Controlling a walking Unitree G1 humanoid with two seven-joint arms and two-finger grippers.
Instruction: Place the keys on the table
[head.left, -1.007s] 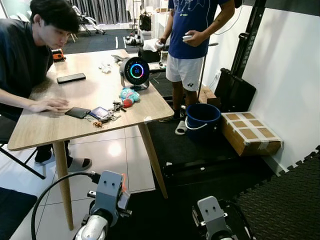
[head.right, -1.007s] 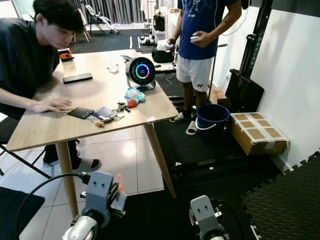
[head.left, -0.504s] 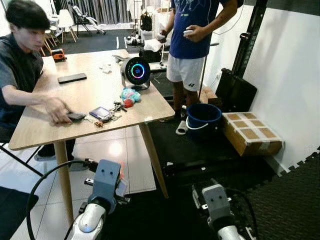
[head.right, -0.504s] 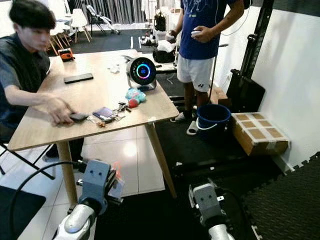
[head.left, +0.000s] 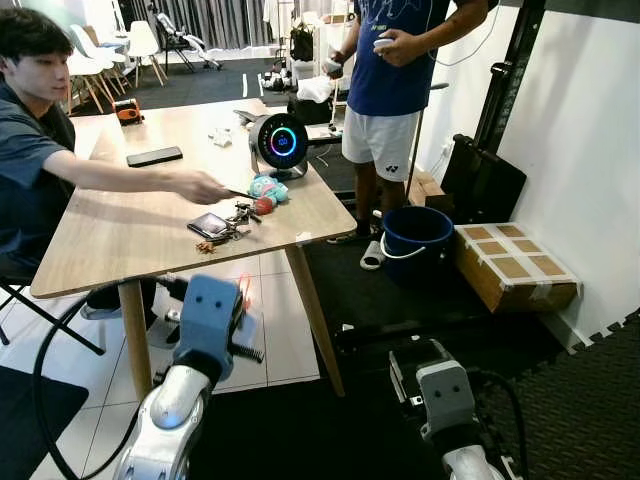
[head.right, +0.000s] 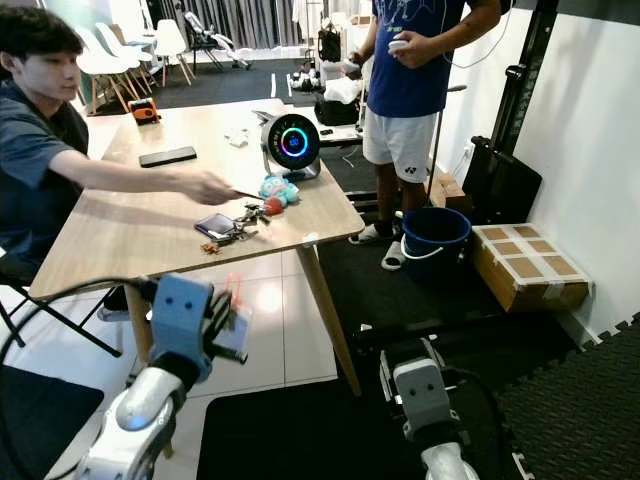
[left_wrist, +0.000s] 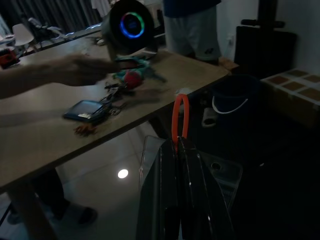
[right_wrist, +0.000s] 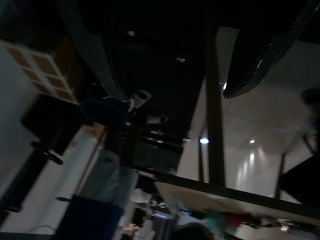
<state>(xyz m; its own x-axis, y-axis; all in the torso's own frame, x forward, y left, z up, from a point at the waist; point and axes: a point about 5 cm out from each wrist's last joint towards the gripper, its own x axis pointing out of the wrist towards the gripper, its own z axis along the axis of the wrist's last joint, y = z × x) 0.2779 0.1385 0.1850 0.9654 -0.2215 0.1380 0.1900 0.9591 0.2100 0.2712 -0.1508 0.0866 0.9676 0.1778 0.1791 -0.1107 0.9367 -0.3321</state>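
Observation:
My left gripper (left_wrist: 181, 145) is shut on an orange loop (left_wrist: 180, 116) with a clear tag under it, which I take for the keys. It hangs below and in front of the wooden table's near edge (head.left: 150, 275), with the loop (head.left: 243, 291) showing beside the wrist. The right gripper (right_wrist: 180, 55) is open with nothing between its fingers, low over the dark floor mat; its arm (head.left: 445, 395) is in the left eye view. Another bunch of keys (head.left: 232, 220) lies on the table beside a blue wallet (head.left: 209, 224).
A seated person reaches a hand (head.left: 205, 187) across the table towards a blue and red toy (head.left: 266, 189). A round glowing speaker (head.left: 281, 143) and a phone (head.left: 154, 156) lie farther back. A standing person (head.left: 392, 80), a blue bucket (head.left: 418, 236) and a cardboard box (head.left: 515, 266) are to the right.
The seated person's hand left the black wallet spot and now stretches towards the toy. My left arm has risen closer to the table edge. The camera has shifted.

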